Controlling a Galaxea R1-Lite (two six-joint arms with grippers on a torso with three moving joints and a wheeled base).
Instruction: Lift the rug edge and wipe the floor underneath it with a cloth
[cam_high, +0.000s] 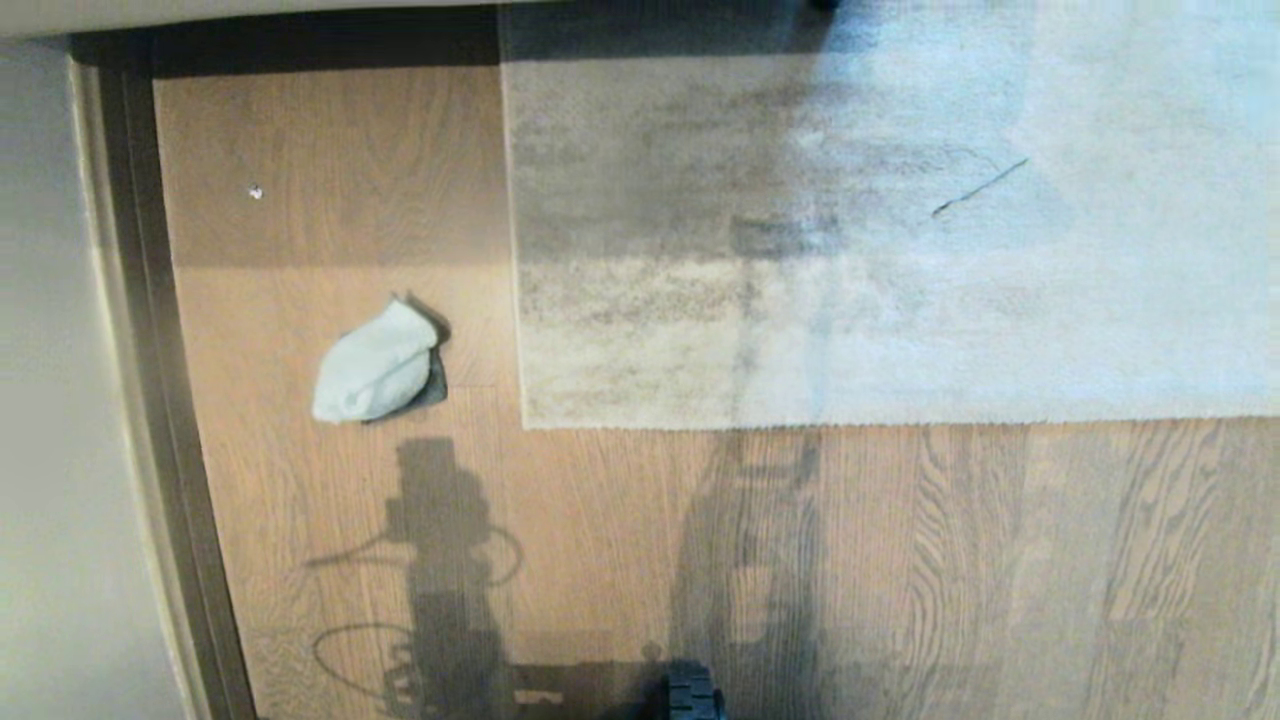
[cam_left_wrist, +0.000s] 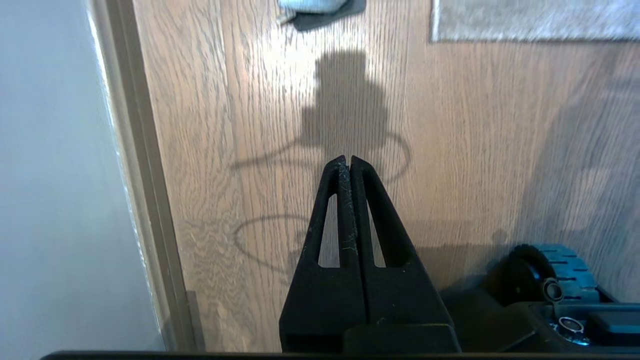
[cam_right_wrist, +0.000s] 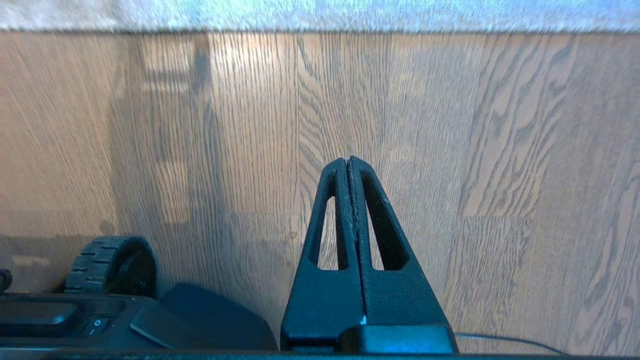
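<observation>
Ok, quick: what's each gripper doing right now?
Left gripper: shut, empty, above bare floor.
Right gripper: shut, empty, above bare floor.

Left gripper (cam_left_wrist: 349, 161) closed, empty, above floor (cam_left_wrist: 240, 125); cloth (cam_left_wrist: 312, 6) beyond.

The left hand (cam_left_wrist: 349, 161) is black, with two long pointy fingers (cam_left_wrist: 372, 210) shaped like thin triangles, each with a long hole cut through it and bits of pale fluff stuck on. The right hand (cam_right_wrist: 348, 160) looks just the same. Beside each hand sits the dark base with a knobbly black wheel (cam_right_wrist: 107, 265) and a small switch (cam_right_wrist: 97, 324).
</observation>
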